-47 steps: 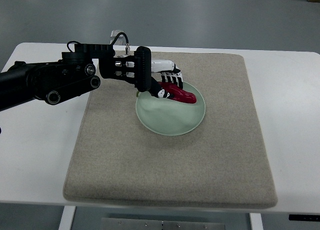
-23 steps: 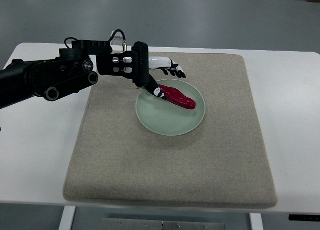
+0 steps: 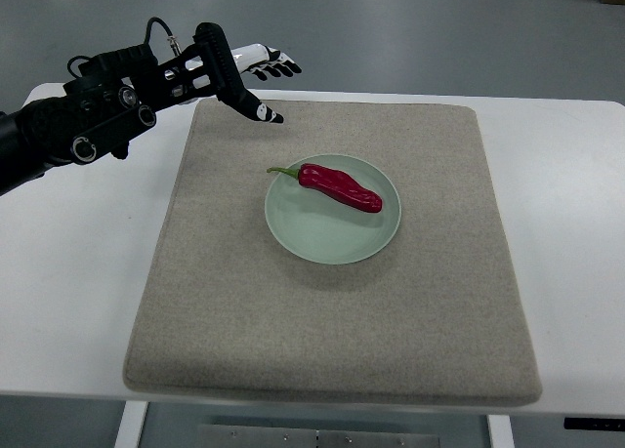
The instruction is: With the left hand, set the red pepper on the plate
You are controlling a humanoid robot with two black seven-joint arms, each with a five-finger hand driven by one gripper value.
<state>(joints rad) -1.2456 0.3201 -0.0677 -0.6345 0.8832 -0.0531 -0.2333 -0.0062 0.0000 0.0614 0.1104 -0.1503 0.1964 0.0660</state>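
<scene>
A red pepper [image 3: 340,186] with a green stem lies on the pale green plate [image 3: 332,241], toward the plate's far side. My left hand [image 3: 262,82] is open and empty, its fingers spread. It hovers over the far left corner of the mat, up and to the left of the plate and well apart from the pepper. Its black arm [image 3: 78,126] comes in from the left edge.
The plate rests on a beige mat [image 3: 332,321] that covers most of the white table [image 3: 566,224]. The right arm does not show.
My left hand has let go of the pepper, which now lies on the plate. The hand has opened and drawn back up and to the left, off the plate.
</scene>
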